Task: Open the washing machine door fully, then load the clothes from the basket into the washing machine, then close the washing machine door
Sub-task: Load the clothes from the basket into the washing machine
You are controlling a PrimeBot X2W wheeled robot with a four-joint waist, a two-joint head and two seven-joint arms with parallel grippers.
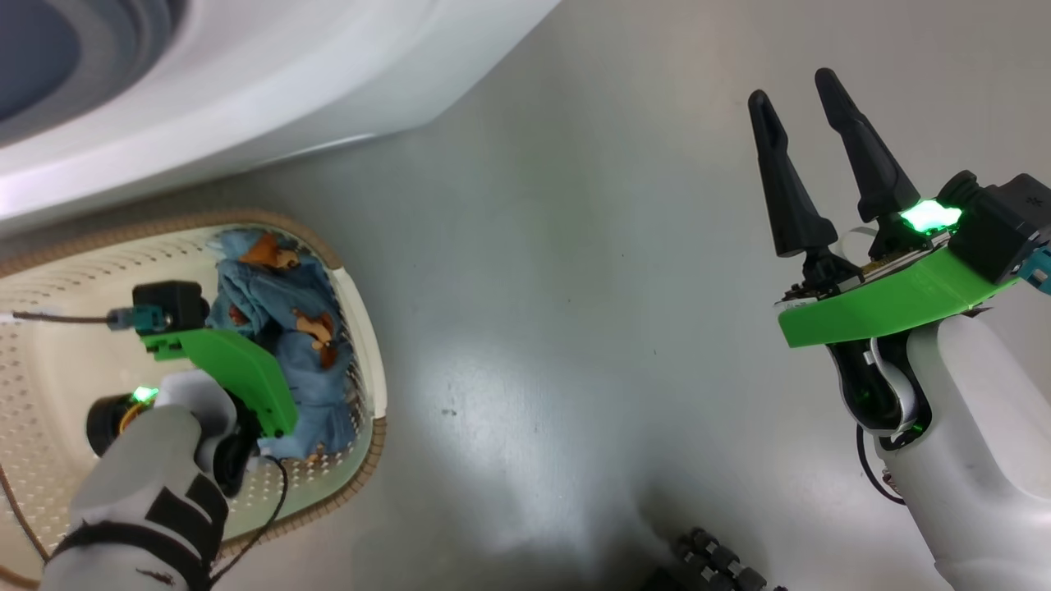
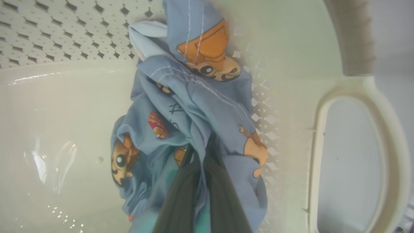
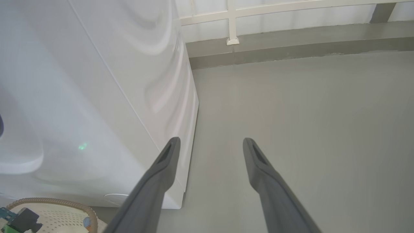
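Blue clothes (image 2: 194,106) in basket (image 2: 64,97), left pincer (image 2: 202,152) clamped on them, right pincer (image 1: 790,84) wide open, empty.

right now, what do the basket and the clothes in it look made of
basket: looks like moulded cream plastic, smooth with a slight gloss, walls punched with small holes; its brown rim looks woven, possibly plastic.
clothes: soft matte light blue fabric, likely cotton knit, creased, with stitched seams and printed bears.
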